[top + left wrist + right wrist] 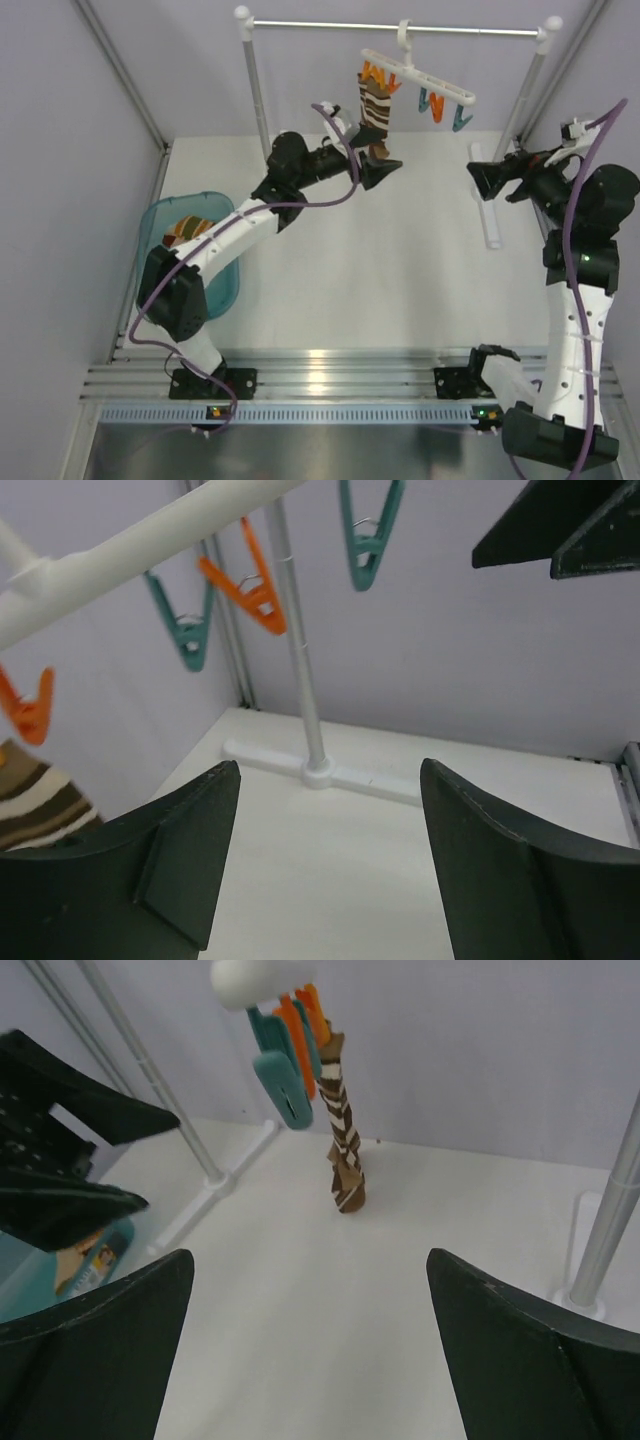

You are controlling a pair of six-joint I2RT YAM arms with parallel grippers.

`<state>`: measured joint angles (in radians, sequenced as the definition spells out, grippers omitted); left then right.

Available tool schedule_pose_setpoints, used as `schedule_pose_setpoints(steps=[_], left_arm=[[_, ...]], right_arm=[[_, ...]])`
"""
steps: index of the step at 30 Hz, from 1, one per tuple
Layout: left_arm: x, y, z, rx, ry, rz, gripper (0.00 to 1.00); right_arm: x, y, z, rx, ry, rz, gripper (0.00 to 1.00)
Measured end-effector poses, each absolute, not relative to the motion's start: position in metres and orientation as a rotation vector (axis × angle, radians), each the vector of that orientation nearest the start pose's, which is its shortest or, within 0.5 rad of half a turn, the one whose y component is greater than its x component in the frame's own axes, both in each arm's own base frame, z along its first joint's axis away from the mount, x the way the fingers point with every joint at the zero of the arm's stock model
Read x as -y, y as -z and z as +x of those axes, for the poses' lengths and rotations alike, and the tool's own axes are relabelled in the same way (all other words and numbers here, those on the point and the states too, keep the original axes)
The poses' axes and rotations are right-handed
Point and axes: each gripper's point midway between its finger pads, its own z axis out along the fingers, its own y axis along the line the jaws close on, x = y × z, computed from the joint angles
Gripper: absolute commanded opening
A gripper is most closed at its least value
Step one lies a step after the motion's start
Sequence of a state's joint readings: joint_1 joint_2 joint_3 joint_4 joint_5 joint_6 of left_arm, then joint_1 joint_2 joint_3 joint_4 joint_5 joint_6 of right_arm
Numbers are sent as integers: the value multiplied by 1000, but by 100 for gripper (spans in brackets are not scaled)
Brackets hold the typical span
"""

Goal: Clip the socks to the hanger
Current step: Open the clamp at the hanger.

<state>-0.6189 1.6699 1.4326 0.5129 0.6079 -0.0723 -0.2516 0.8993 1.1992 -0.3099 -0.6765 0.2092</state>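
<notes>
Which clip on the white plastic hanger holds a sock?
The orange clip at its left end, gripping the brown-and-white striped sock; the others hang empty.

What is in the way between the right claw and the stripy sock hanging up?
Nothing I can see. Only bare table lies between the open right claw and the hanging sock. The left claw sits off to the side, not in that path.

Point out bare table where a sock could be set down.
Free: the white tabletop between the teal plastic basket and the right gripper. Crowded: under the white plastic hanger, where the brown-and-white striped sock hangs beside the left gripper.
</notes>
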Motion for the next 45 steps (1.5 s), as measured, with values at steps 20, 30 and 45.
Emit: schedule_pose_setpoints(steps=[20, 30, 45], left_arm=[[498, -431, 402, -773, 987, 702, 75], [509, -439, 379, -720, 1042, 709, 75], [514, -416, 378, -765, 1019, 721, 78]], right_arm=[[-47, -499, 314, -1389, -594, -156, 79], [-41, -492, 338, -1392, -591, -161, 61], [-62, -467, 366, -1435, -692, -212, 51]])
